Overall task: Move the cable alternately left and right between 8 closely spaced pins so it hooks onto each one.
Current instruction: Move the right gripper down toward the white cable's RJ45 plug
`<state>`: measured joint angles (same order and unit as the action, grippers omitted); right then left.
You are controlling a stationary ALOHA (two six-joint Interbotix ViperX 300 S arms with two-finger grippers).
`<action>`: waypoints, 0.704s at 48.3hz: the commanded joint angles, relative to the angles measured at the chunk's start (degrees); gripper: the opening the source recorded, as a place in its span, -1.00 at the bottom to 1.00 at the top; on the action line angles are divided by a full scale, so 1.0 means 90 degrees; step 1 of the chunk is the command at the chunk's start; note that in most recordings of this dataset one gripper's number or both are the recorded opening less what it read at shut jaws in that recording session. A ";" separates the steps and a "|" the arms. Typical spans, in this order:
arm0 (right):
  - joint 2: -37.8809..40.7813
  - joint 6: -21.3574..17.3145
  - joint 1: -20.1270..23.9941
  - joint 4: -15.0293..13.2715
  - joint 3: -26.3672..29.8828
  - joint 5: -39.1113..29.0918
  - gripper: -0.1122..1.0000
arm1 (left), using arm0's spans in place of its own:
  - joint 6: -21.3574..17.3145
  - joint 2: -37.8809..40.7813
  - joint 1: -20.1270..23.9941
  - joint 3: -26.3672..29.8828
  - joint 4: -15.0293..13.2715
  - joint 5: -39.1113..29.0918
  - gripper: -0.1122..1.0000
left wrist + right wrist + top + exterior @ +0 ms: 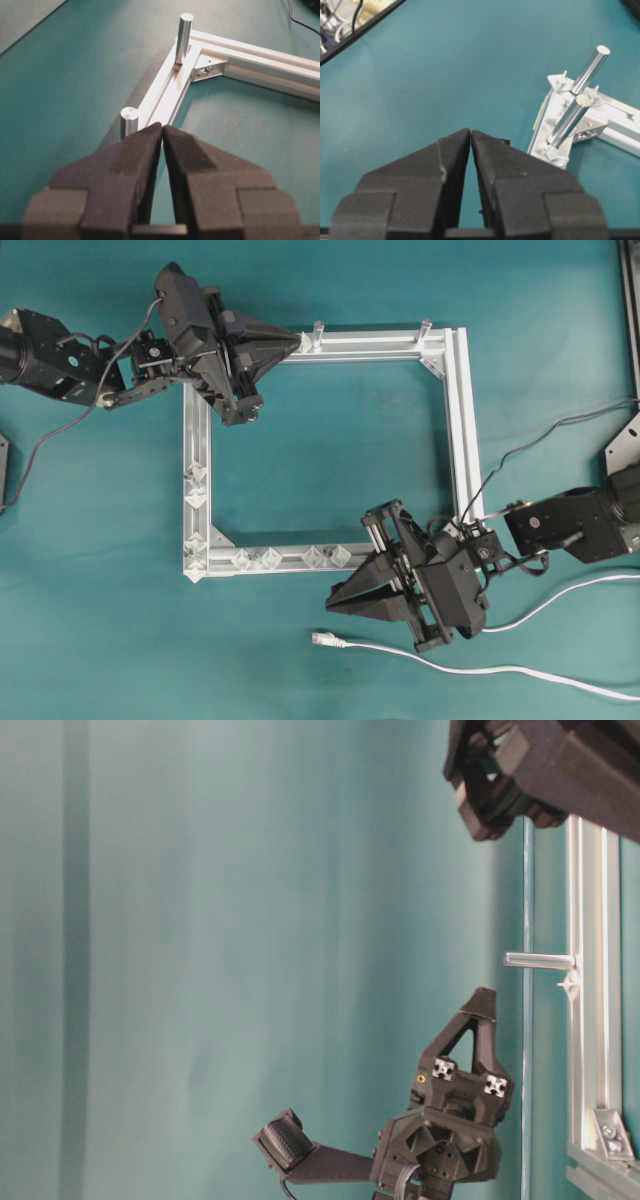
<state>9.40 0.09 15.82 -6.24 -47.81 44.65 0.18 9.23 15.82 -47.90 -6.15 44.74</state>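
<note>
Both claws are clenched and hold nothing: left claw (pixel 162 131) above the frame (pixel 465 420), right claw (pixel 470 136) over bare worktop (pixel 330 460). Cable (pixel 470 668) lies loose, apart from the pins (pixel 290 558).

The square frame of pale brushed aluminium rail (pixel 464 420) looks smooth and satiny, its upright cylindrical steel posts (pixel 183 31) polished bright. The black gripper fingers (pixel 125 160) look matt, grainy plastic, over a dull teal cloth table cover (pixel 320 440)
</note>
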 commanded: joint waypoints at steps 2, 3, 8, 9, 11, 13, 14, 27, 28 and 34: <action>-0.0146 -0.0088 0.0088 0.0000 0.0088 -0.0068 -0.46 | -0.0010 -0.0420 -0.0088 0.0127 0.0205 -0.0420 -0.54; -0.0156 -0.0107 0.0098 0.0000 0.0098 -0.0156 -0.50 | -0.0010 -0.0469 -0.0088 0.0137 0.0205 -0.0566 -0.57; -0.0342 -0.0303 0.0146 0.0000 0.0195 -0.0869 -0.80 | 0.0000 -0.0801 -0.0098 0.0137 0.0205 -0.1357 -0.80; -0.0400 -0.0352 0.0146 0.0000 0.0205 -0.1045 -0.80 | 0.0000 -0.0869 -0.0117 0.0137 0.0205 -0.1514 -0.80; -0.0508 -0.0439 0.0146 0.0000 0.0244 -0.1377 -0.80 | 0.0000 -0.1025 -0.0127 0.0127 0.0215 -0.1787 -0.80; -0.0615 -0.0537 0.0146 -0.0010 0.0273 -0.1699 -0.80 | 0.0010 -0.1240 -0.0176 0.0107 0.0215 -0.2051 -0.80; -0.0664 -0.0576 0.0156 -0.0010 0.0293 -0.1865 -0.80 | 0.0010 -0.1328 -0.0195 0.0098 0.0215 -0.2148 -0.80; -0.1074 -0.0996 0.0400 -0.0029 0.0654 -0.3594 -0.80 | 0.0020 -0.2402 -0.0479 -0.0176 0.0215 -0.2920 -0.80; -0.1074 -0.1045 0.0420 -0.0029 0.0703 -0.3730 -0.80 | 0.0020 -0.2471 -0.0488 -0.0215 0.0215 -0.2949 -0.80; -0.1055 -0.1445 0.0479 -0.0020 0.1035 -0.4590 -0.80 | 0.0020 -0.2920 -0.0459 -0.0400 0.0215 -0.3184 -0.80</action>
<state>1.41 -11.43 19.60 -6.33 -41.40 7.56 0.18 -13.71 11.51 -51.24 -4.39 17.05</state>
